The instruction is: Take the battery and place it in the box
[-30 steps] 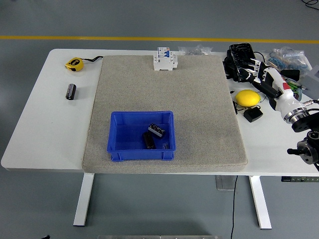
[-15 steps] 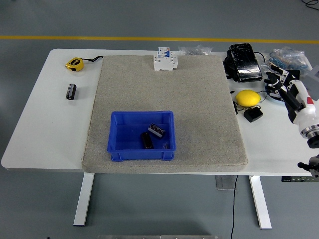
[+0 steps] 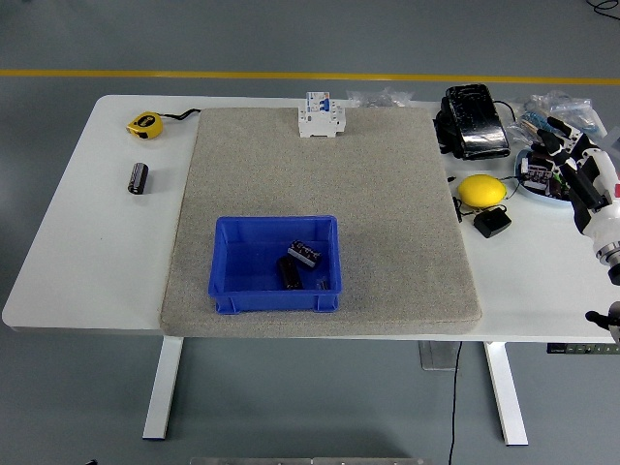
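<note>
Small black cylindrical battery [image 3: 138,178] lies on the white bench [image 3: 97,252] left of the grey mat [image 3: 387,223], near the yellow tape measure [image 3: 145,124], untouched, well apart from the blue plastic box [image 3: 232,262]. Box sits on the mat's near part and holds a few dark parts already. Right hand [image 3: 567,160] has pulled back over the last second from the black pouch [image 3: 475,121] toward the right edge, so no approach to the battery; pick not started. Its fingers [image 3: 560,131] look loosely spread, holding nothing, hovering by the yellow round object [image 3: 481,190] and clutter. Left hand out of view.
</note>
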